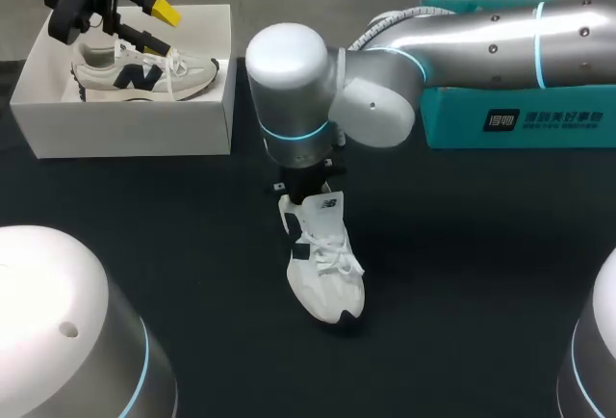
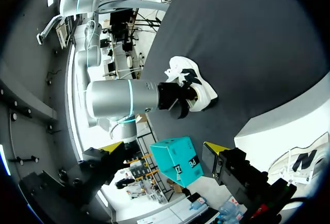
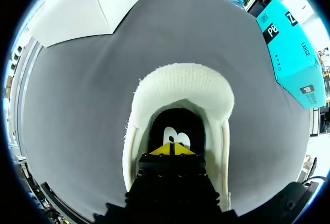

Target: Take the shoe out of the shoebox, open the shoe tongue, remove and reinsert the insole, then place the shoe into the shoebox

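well, white shoe point(image 1: 325, 278), fleecy rounded collar point(image 3: 180, 79)

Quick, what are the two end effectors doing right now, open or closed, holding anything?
Left end effector: open, holding nothing.
Right end effector: closed, tips inside the shoe; grip on insole cannot be told.

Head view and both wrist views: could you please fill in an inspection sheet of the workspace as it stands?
Surface: black table.
Job's things: white shoebox at rear left, with the boxed shoe inside; the table shoe stands mid-table, laced.
Clutter: teal box at rear right.
Grippers: left gripper open, above the shoebox; right gripper has its tips together inside the table shoe's opening, over the insole; whether it pinches the insole is unclear.
Cables: pale hose on the right arm.
Surroundings: water bottles, shelving and lab equipment.
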`<state>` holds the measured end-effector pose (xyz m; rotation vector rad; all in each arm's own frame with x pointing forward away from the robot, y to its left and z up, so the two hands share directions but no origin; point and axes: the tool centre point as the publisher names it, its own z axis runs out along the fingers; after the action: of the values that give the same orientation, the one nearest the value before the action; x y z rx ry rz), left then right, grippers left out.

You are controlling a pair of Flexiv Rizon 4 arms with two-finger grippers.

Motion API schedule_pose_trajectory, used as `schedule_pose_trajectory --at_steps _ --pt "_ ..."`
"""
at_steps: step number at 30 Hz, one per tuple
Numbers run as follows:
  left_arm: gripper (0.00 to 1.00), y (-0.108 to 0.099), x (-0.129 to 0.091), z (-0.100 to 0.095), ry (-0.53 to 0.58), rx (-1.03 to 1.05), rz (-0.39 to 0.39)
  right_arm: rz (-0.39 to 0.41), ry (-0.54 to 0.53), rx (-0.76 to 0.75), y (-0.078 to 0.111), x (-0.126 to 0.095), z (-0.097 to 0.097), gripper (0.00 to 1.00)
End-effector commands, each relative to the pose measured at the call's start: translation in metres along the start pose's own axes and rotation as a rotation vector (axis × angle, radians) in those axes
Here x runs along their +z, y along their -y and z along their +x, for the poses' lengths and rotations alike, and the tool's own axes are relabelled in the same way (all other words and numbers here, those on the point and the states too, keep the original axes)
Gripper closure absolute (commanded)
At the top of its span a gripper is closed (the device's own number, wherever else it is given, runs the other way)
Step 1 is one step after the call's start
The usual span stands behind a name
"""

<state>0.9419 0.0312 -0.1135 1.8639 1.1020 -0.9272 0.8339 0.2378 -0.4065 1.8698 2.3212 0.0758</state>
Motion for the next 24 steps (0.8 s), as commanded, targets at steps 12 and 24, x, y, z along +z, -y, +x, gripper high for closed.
schedule_pose_trajectory --at_steps 12,24 --pt "0.0 0.0 0.0 0.0 -0.004 0.001 0.001 0.093 -0.009 -0.002 0.011 -0.039 0.0 1.0" --pt "0.0 0.0 0.0 0.0 -0.004 0.001 0.001 0.221 -0.081 -0.023 0.023 -0.072 0.001 1.0"
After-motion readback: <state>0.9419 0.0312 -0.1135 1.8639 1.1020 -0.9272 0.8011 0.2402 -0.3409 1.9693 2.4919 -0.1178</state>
